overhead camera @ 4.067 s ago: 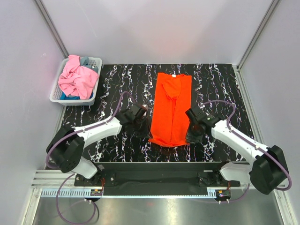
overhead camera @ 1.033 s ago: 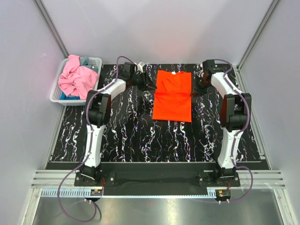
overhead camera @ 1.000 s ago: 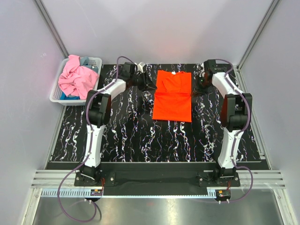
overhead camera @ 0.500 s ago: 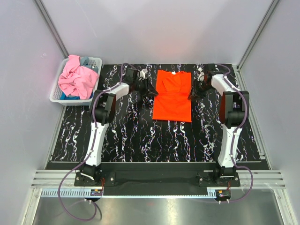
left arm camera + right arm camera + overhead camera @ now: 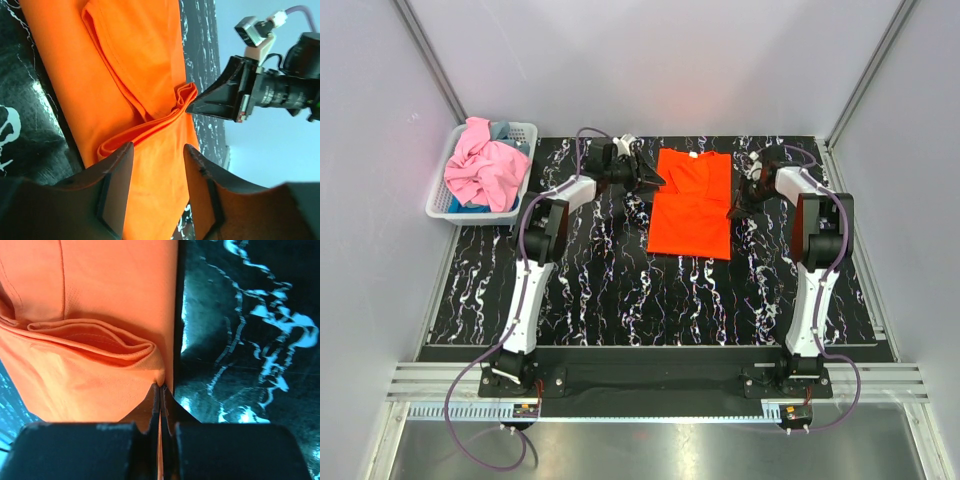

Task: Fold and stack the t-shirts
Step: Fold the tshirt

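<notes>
Several t-shirts (image 5: 691,205), one basket (image 5: 523,127) (white)

Folded t-shirt (image 5: 691,205) lies flat on the tabletop (image 5: 620,300), centre-rear, collar end toward the back wall. Basket (image 5: 438,205) sits at the tabletop's rear-left corner, well apart from it, with the other t-shirts (image 5: 480,170) heaped inside. Left gripper (image 5: 655,182) is at the shirt's left edge. Right gripper (image 5: 733,212) is at its right edge, jaws' tip touching the fold.

Orange shirt (image 5: 135,75) fills the upper left, left gripper (image 5: 158,150) spread at the bottom, right gripper (image 5: 193,106) pinching its fold mid-right.
</notes>
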`<state>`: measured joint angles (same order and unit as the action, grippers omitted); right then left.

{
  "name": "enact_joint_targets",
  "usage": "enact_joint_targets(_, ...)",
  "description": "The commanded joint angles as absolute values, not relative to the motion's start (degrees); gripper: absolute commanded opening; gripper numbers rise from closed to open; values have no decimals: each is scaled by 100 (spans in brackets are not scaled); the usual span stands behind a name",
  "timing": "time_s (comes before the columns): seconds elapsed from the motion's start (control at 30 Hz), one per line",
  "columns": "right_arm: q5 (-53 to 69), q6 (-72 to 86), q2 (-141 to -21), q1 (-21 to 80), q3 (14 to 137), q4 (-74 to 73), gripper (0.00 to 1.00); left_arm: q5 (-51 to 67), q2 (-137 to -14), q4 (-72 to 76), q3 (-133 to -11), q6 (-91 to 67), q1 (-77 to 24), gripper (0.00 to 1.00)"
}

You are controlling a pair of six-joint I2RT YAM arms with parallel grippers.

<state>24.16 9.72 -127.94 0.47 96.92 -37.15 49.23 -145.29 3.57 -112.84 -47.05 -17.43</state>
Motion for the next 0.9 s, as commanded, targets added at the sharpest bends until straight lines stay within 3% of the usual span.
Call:
enact_joint_targets(0.0, 2689, 1081, -12674, -193, 9624, -3340, 0, 5160, -14072, 801, -11127, -4844, -1617, 51)
enact_joint_targets(0.13, 2856, 1116, -12639, -220, 9580, -3278, 0, 4397, -13887, -748, -11407, -3931, -1564, 53)
enact_joint_targets(0.3, 2953, 1178, -12630, -220, 9562, -3217, 0, 3727, -14255, -1616, -11962, -3498, -1582, 52)
enact_joint_targets(0.77, 2699, 1546, -12498, -264, 9035, -2786, 0, 3130, -14616, -1564, -12067, -3683, -1784, 50)
enact_joint_targets(0.87, 2558, 1626, -12261, -281, 8930, -2777, 9, 2928, -14441, -1600, -11849, -3621, -1784, 49)
